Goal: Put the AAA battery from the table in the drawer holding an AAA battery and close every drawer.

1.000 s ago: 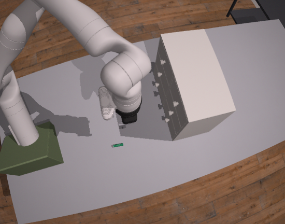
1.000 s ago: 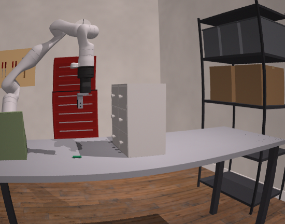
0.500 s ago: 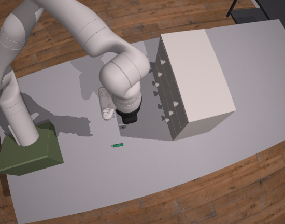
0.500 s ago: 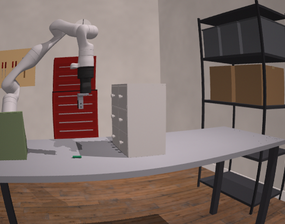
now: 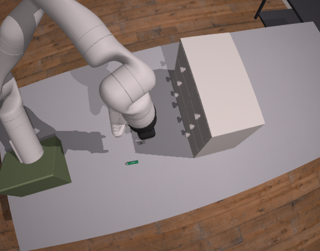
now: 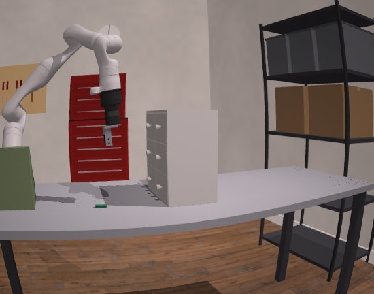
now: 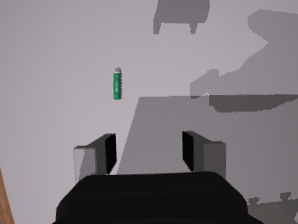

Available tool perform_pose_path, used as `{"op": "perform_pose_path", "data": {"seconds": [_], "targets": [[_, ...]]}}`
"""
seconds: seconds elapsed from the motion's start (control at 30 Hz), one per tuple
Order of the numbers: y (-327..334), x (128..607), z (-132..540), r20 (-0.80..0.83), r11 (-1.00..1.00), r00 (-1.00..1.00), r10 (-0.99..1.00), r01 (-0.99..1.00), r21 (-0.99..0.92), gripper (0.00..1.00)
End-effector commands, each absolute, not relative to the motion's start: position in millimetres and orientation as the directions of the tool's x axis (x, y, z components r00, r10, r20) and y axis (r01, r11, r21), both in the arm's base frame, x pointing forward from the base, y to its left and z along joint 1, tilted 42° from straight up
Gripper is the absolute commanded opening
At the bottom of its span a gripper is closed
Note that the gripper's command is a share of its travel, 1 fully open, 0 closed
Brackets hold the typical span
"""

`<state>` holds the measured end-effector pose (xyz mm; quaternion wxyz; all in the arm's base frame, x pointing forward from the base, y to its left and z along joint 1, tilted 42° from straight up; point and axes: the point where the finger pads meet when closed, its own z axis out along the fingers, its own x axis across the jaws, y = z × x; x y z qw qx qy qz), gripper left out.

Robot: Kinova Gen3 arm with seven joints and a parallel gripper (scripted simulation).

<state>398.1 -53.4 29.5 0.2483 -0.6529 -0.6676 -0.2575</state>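
A small green AAA battery (image 5: 132, 162) lies flat on the grey table, in front of the chest; it also shows in the side view (image 6: 100, 205) and in the wrist view (image 7: 117, 84). The small white chest (image 5: 216, 93) stands on the table with several knobbed drawers (image 6: 154, 154) on its front, all pushed in. My gripper (image 6: 107, 139) (image 7: 149, 146) hangs high above the table, pointing down, to the left of the chest's front. It is open and empty. The battery lies ahead of the left finger in the wrist view. The drawers' contents are hidden.
The arm's green base block (image 5: 33, 171) sits at the table's left end. A black shelf rack (image 6: 324, 102) with boxes stands off the table to the right. A red tool cabinet (image 6: 98, 136) stands behind the table.
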Motion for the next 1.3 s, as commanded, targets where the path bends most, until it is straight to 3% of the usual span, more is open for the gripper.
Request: {"op": "perform_pose_path", "data": {"seconds": [0.0, 1.27], "targets": [[-53, 397, 29, 0.669, -0.009, -0.018, 0.743, 0.999, 0.037, 1.0], [-19, 426, -9, 0.668, -0.329, -0.018, 0.744, 0.861, 0.389, 1.0]]}}
